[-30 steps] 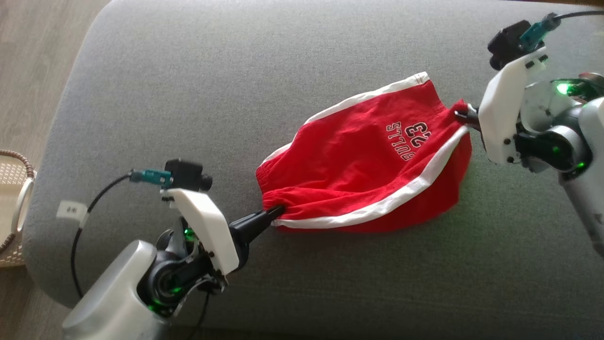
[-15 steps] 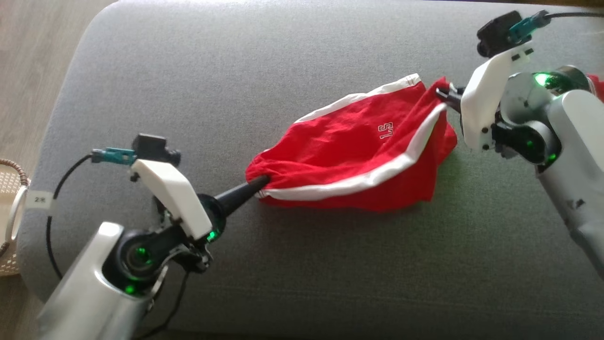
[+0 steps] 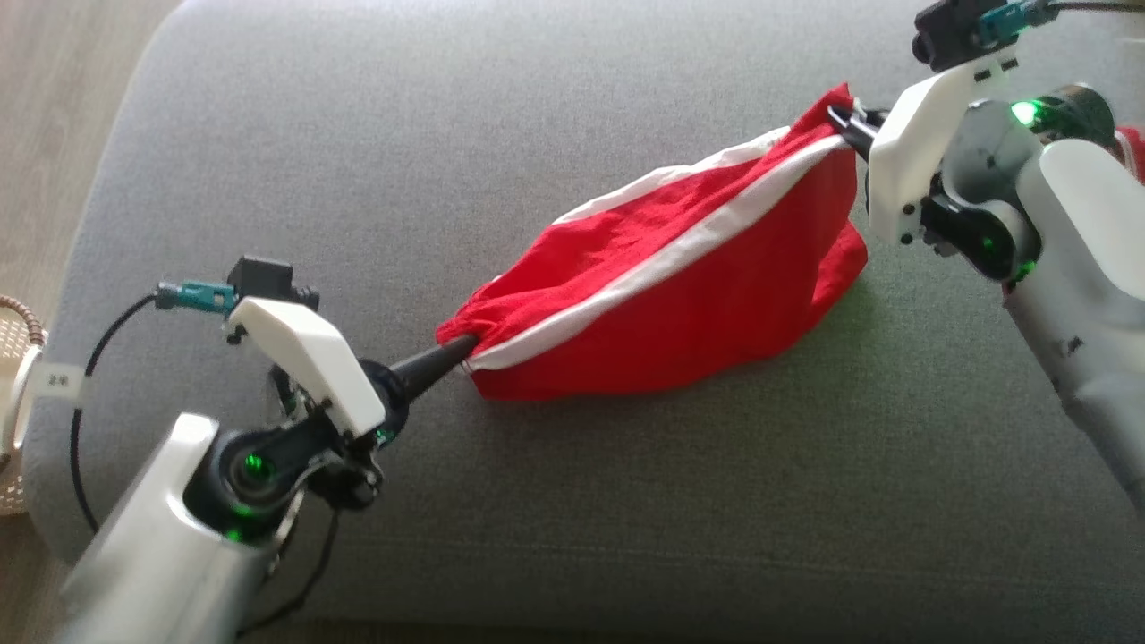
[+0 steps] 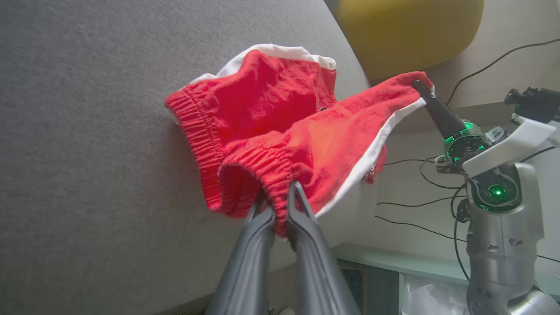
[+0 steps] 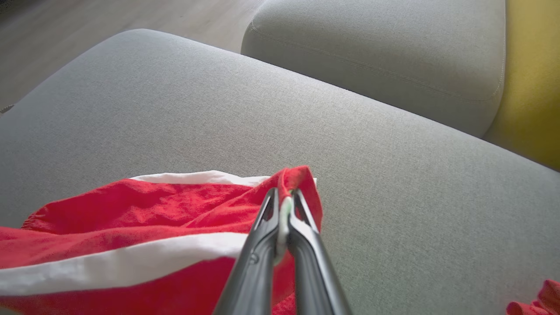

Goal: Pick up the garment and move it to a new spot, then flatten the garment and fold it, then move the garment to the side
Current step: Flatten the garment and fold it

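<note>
The garment (image 3: pixel 716 295) is bright red with white bands. The sofa cushion (image 3: pixel 447 134) is plain grey, the neighbouring cushion (image 5: pixel 533 87) mustard yellow, the floor (image 3: pixel 54 89) pale wood.

A broad grey cushion (image 3: pixel 447 134) spreads before me, daylight soft on its weave. Pale wood floor (image 3: pixel 54 107) runs down the upper left, with a woven basket (image 3: pixel 27 315) at the left edge. My right wrist view shows a second grey cushion (image 5: pixel 376 52) at top centre, with yellow upholstery (image 5: pixel 531 87) just beside it on the right.

The right hand (image 3: pixel 838 116) has shifted the shorts (image 3: pixel 698 295), turning their print under.
</note>
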